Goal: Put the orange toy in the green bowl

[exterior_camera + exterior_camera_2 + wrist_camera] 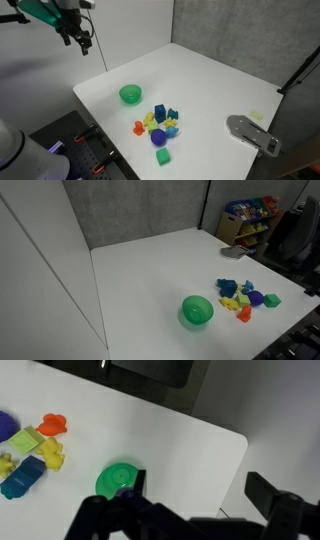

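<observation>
The orange toy (139, 127) lies on the white table at the near edge of a cluster of small toys; it also shows in an exterior view (243, 313) and in the wrist view (53, 425). The green bowl (130, 94) stands empty beside the cluster, and shows in an exterior view (197, 310) and in the wrist view (118, 480). My gripper (82, 40) hangs high above the table's far left corner, well away from both. In the wrist view its fingers (200, 490) are spread wide with nothing between them.
The cluster holds yellow pieces (152, 120), blue pieces (166, 113), a purple piece (160, 138) and a small green cube (163, 156). A grey flat object (252, 133) lies near the table's edge. A shelf with colourful items (250, 218) stands beyond the table.
</observation>
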You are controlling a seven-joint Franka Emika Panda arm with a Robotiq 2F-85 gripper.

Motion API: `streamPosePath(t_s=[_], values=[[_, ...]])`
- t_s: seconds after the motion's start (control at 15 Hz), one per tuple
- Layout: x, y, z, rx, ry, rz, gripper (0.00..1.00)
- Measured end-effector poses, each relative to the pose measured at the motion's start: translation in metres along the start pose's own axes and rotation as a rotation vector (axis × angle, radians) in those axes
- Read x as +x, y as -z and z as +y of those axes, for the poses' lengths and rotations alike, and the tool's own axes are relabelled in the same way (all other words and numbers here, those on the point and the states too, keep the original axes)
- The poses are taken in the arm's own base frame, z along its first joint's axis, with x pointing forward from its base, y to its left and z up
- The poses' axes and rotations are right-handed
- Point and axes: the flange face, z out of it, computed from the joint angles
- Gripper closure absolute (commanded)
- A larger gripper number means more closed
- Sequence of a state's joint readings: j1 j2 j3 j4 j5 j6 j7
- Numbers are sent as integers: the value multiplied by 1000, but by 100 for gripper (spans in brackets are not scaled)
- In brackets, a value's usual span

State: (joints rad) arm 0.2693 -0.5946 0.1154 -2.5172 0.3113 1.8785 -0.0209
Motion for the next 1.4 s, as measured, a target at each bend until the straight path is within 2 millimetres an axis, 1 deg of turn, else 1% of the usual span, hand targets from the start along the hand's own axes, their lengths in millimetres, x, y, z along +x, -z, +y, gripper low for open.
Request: streamPosePath(t_s=[0.33,0.47,0.6,0.8,1.0,1.2,1.4], values=[[3,3,-9,-24,-42,26,0],[4,4,-7,-40,-83,35,0],[6,3,0,-64,-125,38,0],[10,1,19,-98,-189,41,0],[16,-8,39,-125,-223,48,0],[21,-30,62,-145,-253,46,0],[24,-63,89,-166,-283,37,0]])
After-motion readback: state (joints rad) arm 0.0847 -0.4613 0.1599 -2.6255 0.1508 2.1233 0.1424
